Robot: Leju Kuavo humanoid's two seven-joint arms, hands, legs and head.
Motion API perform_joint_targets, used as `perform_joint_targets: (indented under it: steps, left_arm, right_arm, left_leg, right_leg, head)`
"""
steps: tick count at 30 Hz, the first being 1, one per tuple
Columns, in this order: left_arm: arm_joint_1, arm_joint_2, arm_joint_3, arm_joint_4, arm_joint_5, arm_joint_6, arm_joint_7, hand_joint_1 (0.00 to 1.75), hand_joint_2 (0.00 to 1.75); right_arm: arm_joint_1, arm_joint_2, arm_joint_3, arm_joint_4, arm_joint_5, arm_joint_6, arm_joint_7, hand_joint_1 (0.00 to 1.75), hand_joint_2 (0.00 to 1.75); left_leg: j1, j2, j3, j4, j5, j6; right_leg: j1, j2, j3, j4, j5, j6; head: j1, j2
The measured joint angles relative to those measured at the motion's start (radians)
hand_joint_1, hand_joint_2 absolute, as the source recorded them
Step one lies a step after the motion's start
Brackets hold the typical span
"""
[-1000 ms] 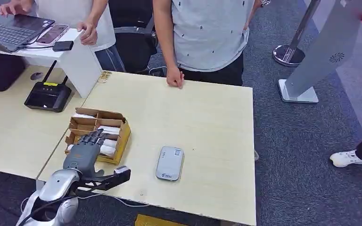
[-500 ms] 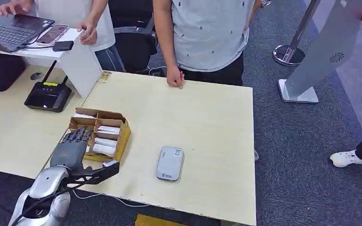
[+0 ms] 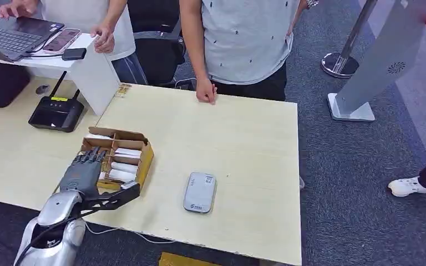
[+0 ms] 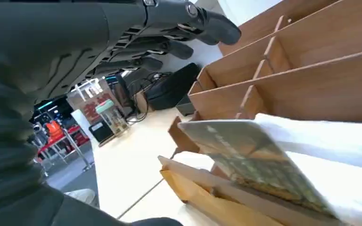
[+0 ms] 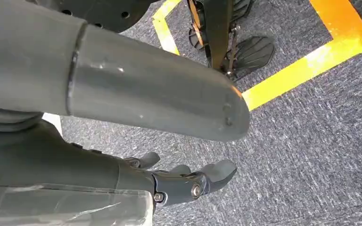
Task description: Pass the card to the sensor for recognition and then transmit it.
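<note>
A cardboard box [image 3: 142, 157] with dividers stands near the table's left edge and holds white cards [image 3: 123, 166]. My left hand [image 3: 83, 174] hovers over the box's left side, fingers stretched forward and thumb out to the right, holding nothing. In the left wrist view the fingers [image 4: 179, 33] reach above the box dividers [image 4: 268, 61], and a patterned card [image 4: 254, 160] leans on the white cards [image 4: 344, 141]. The grey sensor [image 3: 199, 192] lies flat on the table to the right of the box. My right hand [image 5: 184, 181] hangs beside my body over the carpet, holding nothing.
Two people stand at the table's far side; one person's hand [image 3: 206, 91] rests on the far edge. A black router [image 3: 56, 113] sits on the left desk, a laptop [image 3: 11, 36] beyond it. A grey stand [image 3: 366, 72] and someone's white shoes [image 3: 407, 187] are on the right.
My left hand has moved to the left, from over the cards in the box to its left side. The box, cards and sensor have not moved.
</note>
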Motion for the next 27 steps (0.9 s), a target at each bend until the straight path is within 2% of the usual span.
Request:
perform_joint_targets:
  steps: [6, 12, 19, 20, 21, 22, 27]
  left_arm:
    - [-0.006, -0.011, 0.000, 0.008, 0.000, 0.000, -0.005, 0.00, 1.75]
    - [-0.013, -0.021, 0.000, 0.015, 0.019, 0.006, -0.035, 0.00, 1.75]
    - [-0.013, -0.029, -0.007, 0.015, 0.028, 0.006, -0.036, 0.03, 1.75]
    - [-0.013, -0.029, -0.010, 0.015, 0.029, 0.006, -0.036, 1.62, 1.75]
    - [-0.012, -0.029, -0.011, 0.015, 0.029, 0.006, -0.036, 1.62, 1.75]
    - [-0.013, -0.029, -0.011, 0.015, 0.029, 0.006, -0.036, 1.75, 1.75]
    - [-0.013, -0.029, -0.014, 0.015, 0.031, 0.015, -0.032, 1.75, 1.75]
  right_arm:
    - [0.000, 0.000, 0.000, 0.000, 0.000, 0.000, -0.001, 0.00, 0.00]
    - [0.000, 0.000, 0.000, 0.000, -0.002, 0.000, -0.003, 0.00, 0.00]
    - [0.000, 0.000, 0.000, 0.000, -0.006, 0.000, -0.003, 0.00, 0.00]
    - [0.000, 0.000, 0.000, 0.000, -0.007, 0.000, -0.003, 0.00, 0.00]
    - [0.000, 0.000, 0.000, 0.000, -0.007, 0.000, -0.003, 0.00, 0.00]
    - [0.000, 0.000, 0.000, 0.000, -0.007, 0.000, -0.003, 0.00, 0.00]
    - [0.000, 0.000, 0.000, 0.000, -0.011, 0.000, -0.003, 0.00, 0.00]
  left_leg:
    - [0.000, 0.000, 0.000, 0.000, 0.000, 0.000]
    - [0.000, 0.000, 0.000, 0.000, 0.000, 0.000]
    - [0.000, 0.000, 0.000, 0.000, 0.000, 0.000]
    - [0.000, 0.000, 0.000, 0.000, 0.000, 0.000]
    - [0.000, 0.000, 0.000, 0.000, 0.000, 0.000]
    - [0.000, 0.000, 0.000, 0.000, 0.000, 0.000]
    - [0.000, 0.000, 0.000, 0.000, 0.000, 0.000]
  right_leg:
    - [0.000, 0.000, 0.000, 0.000, 0.000, 0.000]
    - [0.000, 0.000, 0.000, 0.000, 0.000, 0.000]
    - [0.000, 0.000, 0.000, 0.000, 0.000, 0.000]
    - [0.000, 0.000, 0.000, 0.000, 0.000, 0.000]
    - [0.000, 0.000, 0.000, 0.000, 0.000, 0.000]
    - [0.000, 0.000, 0.000, 0.000, 0.000, 0.000]
    - [0.000, 0.000, 0.000, 0.000, 0.000, 0.000]
  head:
    - [0.000, 0.000]
    - [0.000, 0.000]
    - [0.000, 0.000]
    - [0.000, 0.000]
    - [0.000, 0.000]
    - [0.000, 0.000]
    - [0.000, 0.000]
